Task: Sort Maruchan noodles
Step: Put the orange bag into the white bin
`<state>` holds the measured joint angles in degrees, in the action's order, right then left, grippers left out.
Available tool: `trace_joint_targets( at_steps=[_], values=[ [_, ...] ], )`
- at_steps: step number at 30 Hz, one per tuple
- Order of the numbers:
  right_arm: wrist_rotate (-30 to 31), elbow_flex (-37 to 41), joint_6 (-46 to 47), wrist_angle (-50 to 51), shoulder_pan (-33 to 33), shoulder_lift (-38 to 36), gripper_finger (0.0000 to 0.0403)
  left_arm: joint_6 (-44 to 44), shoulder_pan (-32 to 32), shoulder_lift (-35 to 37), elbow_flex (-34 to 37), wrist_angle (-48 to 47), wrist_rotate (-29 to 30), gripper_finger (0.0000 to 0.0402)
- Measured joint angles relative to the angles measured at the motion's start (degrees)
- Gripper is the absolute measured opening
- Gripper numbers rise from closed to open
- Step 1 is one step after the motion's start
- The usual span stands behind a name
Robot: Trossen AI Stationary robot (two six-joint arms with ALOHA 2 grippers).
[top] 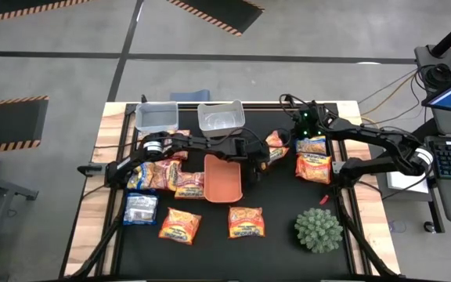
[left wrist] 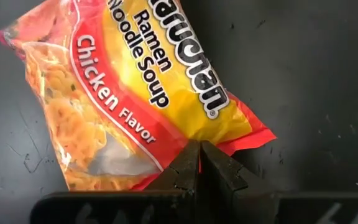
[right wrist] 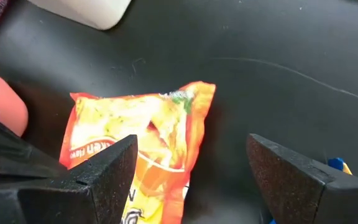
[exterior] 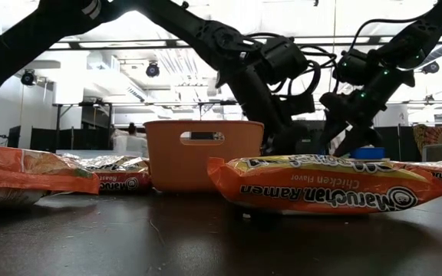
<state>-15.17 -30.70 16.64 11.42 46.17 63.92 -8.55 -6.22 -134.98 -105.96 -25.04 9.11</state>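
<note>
Several Maruchan packets lie flat on the black mat. An orange cluster (top: 163, 174) is at the left, a silvery-blue one (top: 140, 207) nearer, two orange ones (top: 180, 225) (top: 246, 222) near the front, and a blue-yellow one (top: 312, 145) and an orange one (top: 313, 167) at the right. My left gripper (top: 266, 157) (left wrist: 199, 155) reaches past the orange tray and is shut on an orange chicken-flavour packet (top: 276, 143) (left wrist: 123, 93). My right gripper (top: 304, 133) (right wrist: 191, 149) is open and hovers over the right side of that packet (right wrist: 148, 149), touching nothing. My left gripper pinches the chicken-flavour packet between its two fingers, on the red sealed end edge (left wrist: 188, 134) a little in from one corner (left wrist: 267, 134). The rest of the packet stretches away from the fingers over the mat. Whether it is lifted clear I cannot tell.
Two clear bins (top: 156, 117) (top: 221, 117) stand at the far edge. The orange tray (top: 224, 176) (exterior: 203, 153) lies mid-table, and a spiky green ball (top: 318, 229) sits near the front right. In the low view a packet (exterior: 321, 184) lies in the foreground. There is bare mat between the front packets and the ball.
</note>
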Motion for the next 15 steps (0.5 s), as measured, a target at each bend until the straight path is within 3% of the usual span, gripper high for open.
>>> trace_joint_targets(
  at_steps=[15],
  values=[
    [-2.00, 0.12, -0.81, 0.63, 0.00, 0.00, 0.0290, 0.60, -0.02, 0.00, 1.44, 1.62, 0.94, 0.0000]
  ],
)
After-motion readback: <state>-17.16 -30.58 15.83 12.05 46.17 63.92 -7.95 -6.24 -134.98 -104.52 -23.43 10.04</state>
